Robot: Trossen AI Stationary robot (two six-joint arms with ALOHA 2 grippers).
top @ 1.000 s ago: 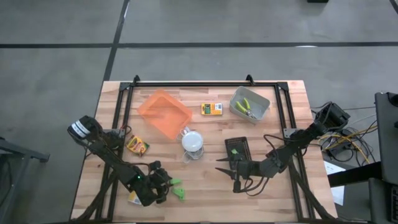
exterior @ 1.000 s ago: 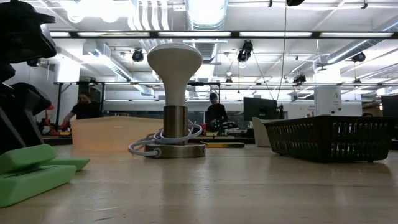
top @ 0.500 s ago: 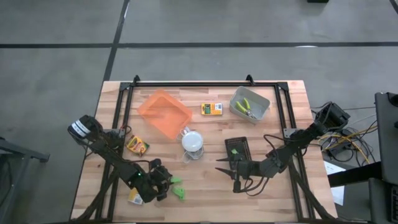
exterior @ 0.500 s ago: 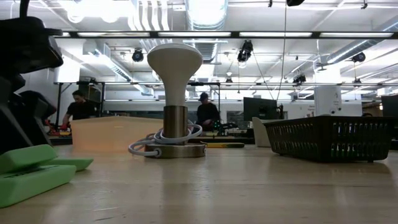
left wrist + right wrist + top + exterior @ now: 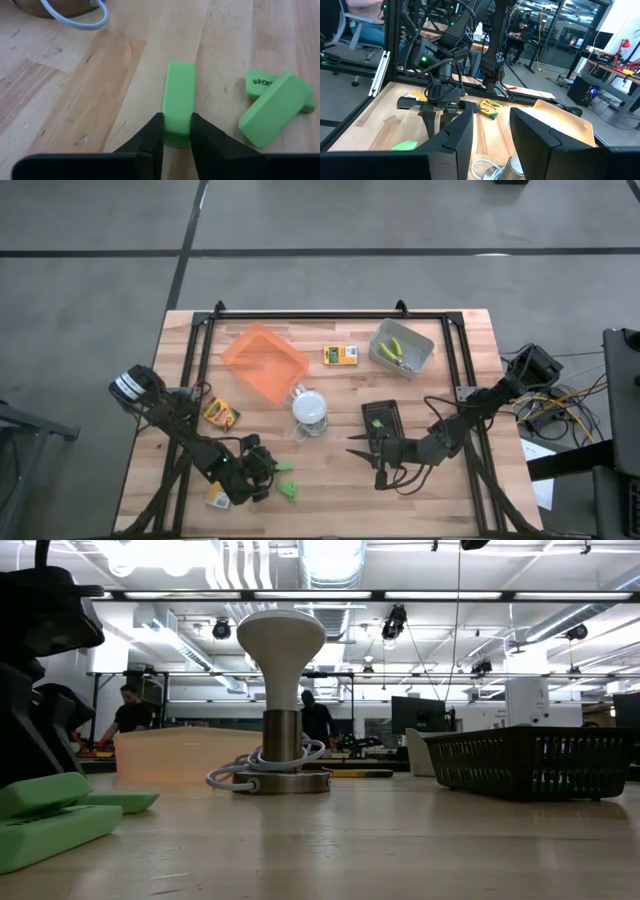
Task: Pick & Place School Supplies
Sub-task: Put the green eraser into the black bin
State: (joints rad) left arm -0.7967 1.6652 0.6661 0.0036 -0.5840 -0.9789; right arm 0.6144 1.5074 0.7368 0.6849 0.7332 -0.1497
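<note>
- Right now I have the left gripper (image 5: 176, 134) low over the worktop (image 5: 330, 480) at the lower left of the high view, its fingers (image 5: 154, 135) closed on the near end of a green eraser block (image 5: 178, 102).
- That block lies flat on the wood, pinched across its narrow width, a hold I judge should keep it from twisting once lifted.
- Two more green eraser blocks (image 5: 275, 107) lie just beside it, one leaning on the other, apart from the fingers, so the grip is on one piece only.
- My right gripper (image 5: 368, 450) waits at the lower centre-right of the high view, just below the black tray (image 5: 382, 418); its fingers (image 5: 452, 135) stand apart with nothing between them.
- Other supplies are spread out: a crayon box (image 5: 221, 414) at centre left, a second printed box (image 5: 341, 355) near the top centre, and green-handled tools (image 5: 398, 353) already in the grey tray (image 5: 420, 340) at upper right.
- An orange tray (image 5: 262, 361) sits upper left of centre, and a white domed object (image 5: 310, 407) stands in the middle.
- I judge the held block is meant for a tray; which one, I cannot tell.
</note>
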